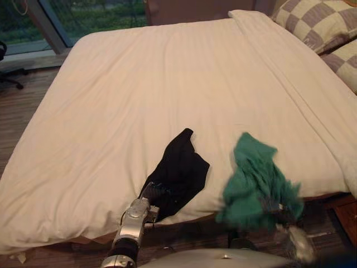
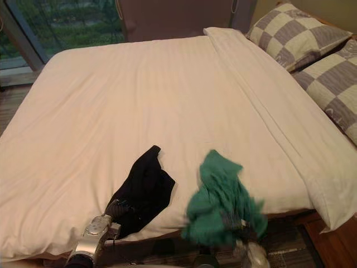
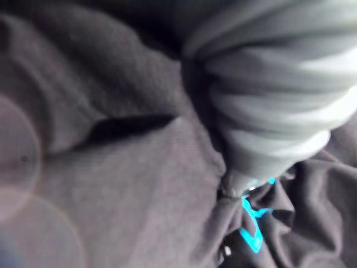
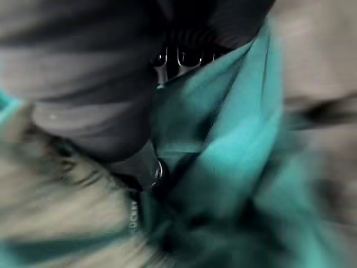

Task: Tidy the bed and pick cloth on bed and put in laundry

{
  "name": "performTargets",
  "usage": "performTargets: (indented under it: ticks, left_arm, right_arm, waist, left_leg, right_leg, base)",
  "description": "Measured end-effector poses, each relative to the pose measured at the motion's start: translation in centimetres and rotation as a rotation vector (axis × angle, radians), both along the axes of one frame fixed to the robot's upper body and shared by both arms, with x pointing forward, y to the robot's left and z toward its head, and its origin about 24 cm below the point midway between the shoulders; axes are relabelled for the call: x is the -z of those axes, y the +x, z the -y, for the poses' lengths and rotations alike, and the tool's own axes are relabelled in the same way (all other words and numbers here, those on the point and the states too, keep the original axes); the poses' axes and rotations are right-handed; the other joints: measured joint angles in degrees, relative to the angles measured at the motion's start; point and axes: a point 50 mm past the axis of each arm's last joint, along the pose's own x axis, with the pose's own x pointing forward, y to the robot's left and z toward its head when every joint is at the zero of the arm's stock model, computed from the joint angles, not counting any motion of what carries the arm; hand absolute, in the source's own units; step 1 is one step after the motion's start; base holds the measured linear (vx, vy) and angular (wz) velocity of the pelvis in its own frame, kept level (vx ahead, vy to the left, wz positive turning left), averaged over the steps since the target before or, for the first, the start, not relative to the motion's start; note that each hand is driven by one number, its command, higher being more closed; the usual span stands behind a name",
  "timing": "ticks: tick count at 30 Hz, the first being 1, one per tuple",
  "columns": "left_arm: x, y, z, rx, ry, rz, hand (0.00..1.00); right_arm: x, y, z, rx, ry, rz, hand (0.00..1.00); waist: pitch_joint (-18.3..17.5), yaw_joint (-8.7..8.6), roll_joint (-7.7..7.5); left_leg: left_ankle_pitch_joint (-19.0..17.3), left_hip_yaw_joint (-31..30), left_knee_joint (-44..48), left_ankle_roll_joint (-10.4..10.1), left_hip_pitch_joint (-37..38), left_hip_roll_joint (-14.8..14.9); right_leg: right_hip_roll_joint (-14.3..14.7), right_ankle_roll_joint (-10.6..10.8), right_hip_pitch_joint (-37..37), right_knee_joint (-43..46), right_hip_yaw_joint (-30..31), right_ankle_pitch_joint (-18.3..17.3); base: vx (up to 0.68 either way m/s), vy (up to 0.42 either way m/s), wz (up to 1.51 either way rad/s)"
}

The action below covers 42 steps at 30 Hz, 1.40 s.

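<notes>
A black cloth [image 1: 181, 167] lies at the near edge of the cream bed [image 1: 167, 84] and hangs partly over it. My left hand [image 1: 155, 192] grips its lower end. In the left wrist view the black cloth [image 3: 139, 195] puckers in tight folds into the hand [image 3: 268, 111], which is shut on it. To the right, a green cloth [image 1: 254, 178] is lifted off the bed edge in a bunch. My right hand [image 1: 272, 207] is shut on it from below. The green cloth [image 4: 234, 145] drapes past this hand [image 4: 83, 84] in the right wrist view.
The cream duvet is spread fairly flat. Checked pillows [image 1: 318, 22] sit at the far right corner of the bed. Wooden floor [image 1: 17, 111] and a glass wall run along the left side, with a dark chair base [image 1: 8, 75] there. A wooden piece [image 1: 347, 215] stands at the bed's near right corner.
</notes>
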Motion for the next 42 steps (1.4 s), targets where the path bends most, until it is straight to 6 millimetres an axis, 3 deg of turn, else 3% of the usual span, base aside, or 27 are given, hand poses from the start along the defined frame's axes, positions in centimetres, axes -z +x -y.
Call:
performTargets:
  ticks: [2,5,10,12,14,19,21,23,24,25,26,28,29,30,31,32,33,34,35,38,42]
  left_arm:
    - [0.3,-0.5,-0.6,-0.044,-0.014,-0.029,1.00]
    - [0.5,-0.7,-0.8,-0.068,-0.031,-0.047,1.00]
    - [0.5,-0.4,-0.3,-0.114,-0.102,-0.032,1.00]
    - [0.5,0.3,1.0,-0.106,-0.148,-0.026,1.00]
    - [0.5,0.7,2.2,-0.082,-0.174,-0.032,1.00]
    - [1.7,-0.8,3.6,-0.183,-0.310,-0.118,1.00]
    - [1.9,-1.0,4.1,-0.232,-0.342,-0.137,1.00]
    - [2.3,-1.4,4.6,-0.292,-0.336,-0.161,1.00]
    - [2.5,-1.7,4.5,-0.314,-0.328,-0.173,1.00]
    - [3.2,-2.8,4.1,-0.377,-0.302,-0.221,1.00]
    - [4.1,-4.5,3.7,-0.407,-0.249,-0.286,1.00]
    - [4.9,-6.7,2.6,-0.433,-0.174,-0.331,1.00]
    - [4.6,-6.2,1.7,-0.431,-0.137,-0.284,1.00]
    - [4.4,-5.9,1.0,-0.435,-0.114,-0.272,1.00]
    - [4.6,-6.2,0.5,-0.442,-0.094,-0.282,1.00]
    - [4.6,-6.5,-0.2,-0.443,-0.075,-0.280,1.00]
    - [4.6,-6.6,-0.4,-0.439,-0.067,-0.277,1.00]
    - [4.8,-7.2,-0.3,-0.428,-0.069,-0.296,1.00]
    - [5.0,-7.6,-0.2,-0.410,-0.071,-0.311,1.00]
    - [5.5,-9.3,-1.1,-0.391,-0.057,-0.366,1.00]
    - [5.5,-9.9,-2.1,-0.389,-0.063,-0.382,1.00]
  right_arm:
    - [0.8,-4.5,-1.5,-0.019,0.052,-0.147,1.00]
    - [0.9,-5.7,-1.9,-0.104,0.034,-0.202,1.00]
    - [0.9,-5.1,-2.3,-0.283,-0.043,-0.210,1.00]
    - [0.9,-4.7,-2.6,-0.372,-0.079,-0.215,1.00]
    - [0.9,-4.5,-2.5,-0.420,-0.097,-0.224,1.00]
    - [0.7,-1.6,-1.6,-0.569,-0.164,-0.217,1.00]
    - [0.6,-0.6,-1.7,-0.589,-0.172,-0.210,1.00]
    - [0.8,-0.4,-2.4,-0.581,-0.156,-0.215,1.00]
    - [0.8,-0.4,-2.4,-0.575,-0.153,-0.217,1.00]
    - [0.9,-0.6,-2.5,-0.563,-0.145,-0.222,1.00]
    - [0.8,-0.4,-2.4,-0.545,-0.145,-0.217,1.00]
    - [1.0,-1.4,-2.3,-0.454,-0.109,-0.239,1.00]
    - [1.2,-2.2,-2.5,-0.415,-0.083,-0.256,1.00]
    - [1.3,-2.2,-2.9,-0.400,-0.066,-0.256,1.00]
    - [1.3,-2.1,-3.0,-0.375,-0.062,-0.251,1.00]
    - [1.3,-2.1,-2.8,-0.337,-0.058,-0.248,1.00]
    - [1.3,-2.2,-2.5,-0.316,-0.064,-0.246,1.00]
    - [1.1,-2.2,-1.8,-0.297,-0.078,-0.245,1.00]
    - [1.1,-2.2,-1.4,-0.291,-0.086,-0.248,1.00]
    - [1.1,-2.6,-1.4,-0.247,-0.075,-0.253,1.00]
    - [1.2,-2.7,-1.8,-0.196,-0.056,-0.245,1.00]
  waist:
    - [-0.1,-1.25,0.21]
    - [-1.0,-1.40,0.11]
    - [-2.6,-1.36,-0.79]
    - [-3.2,-1.89,-1.23]
    - [-3.8,-1.48,-1.51]
    - [-4.4,1.02,-1.86]
    - [-4.3,0.96,-2.22]
    - [-4.0,0.04,-4.49]
    - [-3.6,0.04,-4.88]
    - [-3.0,-0.04,-4.95]
    - [-2.5,0.06,-4.39]
    - [-1.5,0.13,-3.32]
    - [-1.5,0.20,-4.03]
    - [-1.1,0.15,-4.90]
    - [-0.6,-0.56,-4.59]
    - [-0.3,-1.43,-5.92]
    - [-0.1,-1.13,-4.47]
    - [0.6,-1.90,-3.30]
    - [0.7,-1.81,-2.92]
    - [0.7,-1.13,-2.64]
    - [1.1,-1.20,-3.02]
  left_leg:
    - [0.5,0.2,-1.2,-0.1,1.4,0.0]
    - [0.7,0.0,-1.8,-0.2,1.9,0.0]
    - [2.0,-5.4,-2.5,0.2,0.3,-0.6]
    - [3.4,-11.6,-2.5,1.2,-1.5,-1.3]
    - [4.6,-15.2,-2.6,1.5,-2.7,-2.1]
    - [6.7,-20.8,-2.3,1.2,-4.2,-3.0]
    - [9.0,-22.5,-2.2,1.7,-6.6,-3.5]
    - [15.1,-19.7,-2.6,7.1,-10.8,-5.8]
    - [13.6,-15.4,-1.1,8.3,-10.9,-5.8]
    - [8.3,-5.5,5.0,9.7,-12.1,-4.8]
    - [5.4,0.5,9.4,10.7,-12.8,-4.0]
    - [6.3,-0.7,10.0,12.0,-13.7,-5.6]
    - [5.6,-2.4,7.3,12.4,-14.7,-7.5]
    - [4.3,-0.8,6.7,12.4,-15.2,-8.4]
    - [1.0,2.8,6.7,11.6,-15.3,-8.5]
    - [-1.0,9.2,10.1,13.4,-15.5,-7.0]
    - [-0.9,10.9,11.7,14.0,-15.0,-5.9]
    - [2.2,10.5,10.8,13.4,-14.4,-6.4]
    - [3.5,7.9,7.0,13.4,-13.3,-9.2]
    - [6.9,1.7,-1.9,13.3,-10.0,-13.5]
    - [6.9,-2.9,-2.6,13.3,-8.6,-14.0]
  right_leg:
    - [0.3,-0.1,1.0,-0.5,0.1,0.2]
    - [0.3,0.0,1.4,-0.9,-0.1,0.2]
    - [-0.4,0.9,1.7,0.6,-2.6,-1.4]
    - [0.2,0.7,1.3,5.3,-1.0,-6.7]
    - [-0.1,0.5,1.5,7.6,-1.6,-9.2]
    - [-1.8,-0.3,3.8,9.4,-8.6,-11.7]
    - [-2.6,-0.6,4.5,9.4,-13.3,-12.1]
    - [-5.5,-1.5,6.9,8.9,-23.4,-12.0]
    - [-5.8,-1.8,8.0,8.2,-26.6,-11.8]
    - [-5.7,-1.9,10.6,8.0,-31.5,-11.8]
    - [-5.5,-2.2,12.5,9.5,-35.3,-12.1]
    - [-5.3,-3.6,13.1,12.1,-36.0,-13.5]
    - [-5.6,-3.8,13.6,9.8,-36.4,-15.9]
    - [-6.2,-0.6,14.6,8.2,-37.9,-16.6]
    - [-6.5,-1.2,15.8,6.8,-41.8,-16.0]
    - [-8.2,0.1,17.2,6.0,-46.7,-14.6]
    - [-8.4,0.6,17.8,7.5,-48.2,-14.8]
    - [-8.5,0.7,18.6,9.6,-48.5,-16.0]
    - [-8.9,0.2,19.2,9.8,-47.7,-15.7]
    - [-9.2,-1.3,20.9,11.7,-48.3,-14.3]
    - [-10.9,-1.4,21.2,21.0,-48.4,-10.4]
  base:
    - [-0.02,-0.020,-0.09]
    - [-0.03,-0.024,0.00]
    - [0.00,-0.027,0.45]
    - [0.05,-0.080,1.23]
    - [0.06,-0.073,1.17]
    - [0.09,-0.071,0.84]
    - [0.02,-0.065,1.30]
    - [-0.01,-0.025,2.07]
    - [-0.01,0.019,2.14]
    - [0.01,0.057,1.93]
    - [-0.02,0.070,1.86]
    - [-0.05,0.070,1.89]
    - [-0.05,0.027,1.93]
    - [-0.06,0.008,1.80]
    - [-0.04,0.086,1.84]
    - [-0.02,0.110,1.75]
    - [0.05,0.122,1.91]
    - [0.05,0.105,1.56]
    - [0.04,0.127,1.53]
    - [0.00,0.070,1.00]
    - [0.05,0.012,1.01]
